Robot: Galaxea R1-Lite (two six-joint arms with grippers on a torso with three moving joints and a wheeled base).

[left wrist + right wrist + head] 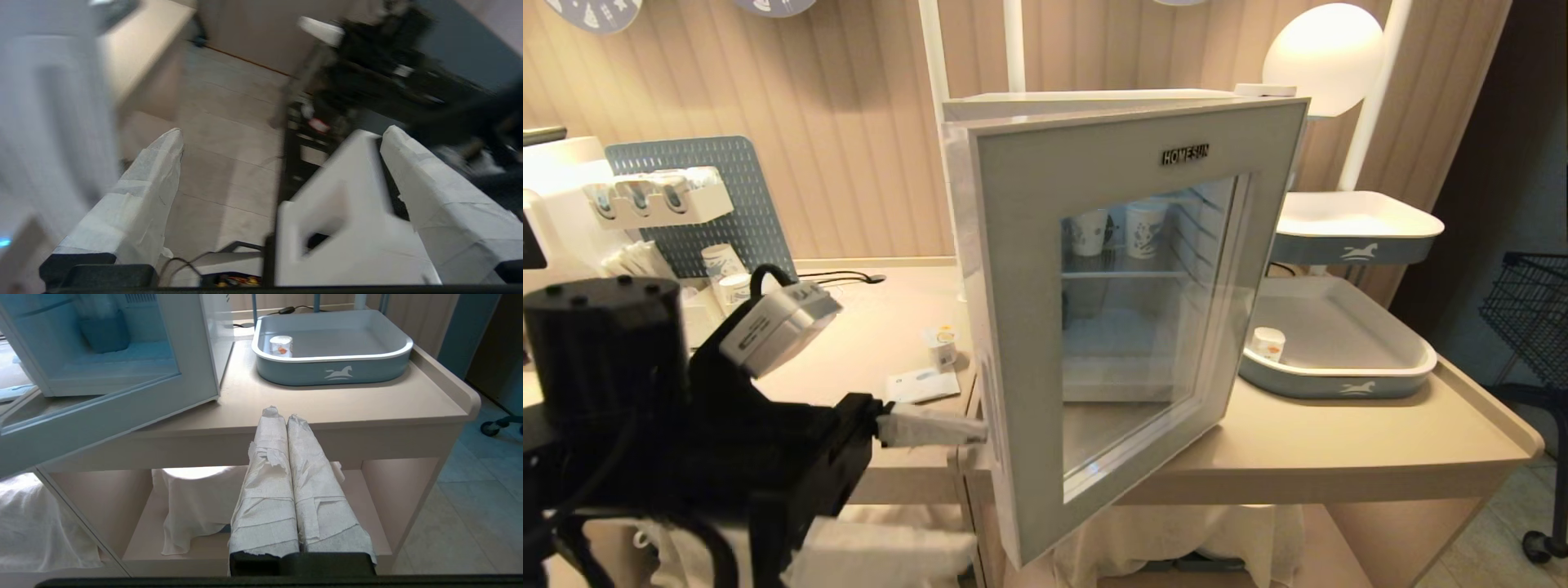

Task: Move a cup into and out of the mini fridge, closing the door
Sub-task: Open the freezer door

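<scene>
Left pincer (968,429) open and empty at the free edge of the half-open fridge door.

The left pincer's paper-wrapped fingers (143,192) stand wide apart with nothing between them, their tips at the left edge of the door (1029,269), which hangs ajar on the mini fridge (1094,100). Behind the glass, two patterned paper cups (1119,229) stand on the upper wire shelf. One small cup (943,346) with an orange-marked lid stands on the counter (882,327) just left of the fridge; another small tub (1267,343) sits in the grey-blue tray (1339,380) to the right. The right pincer (282,414) hangs below the counter's front edge, fingers pressed together, empty.
</scene>
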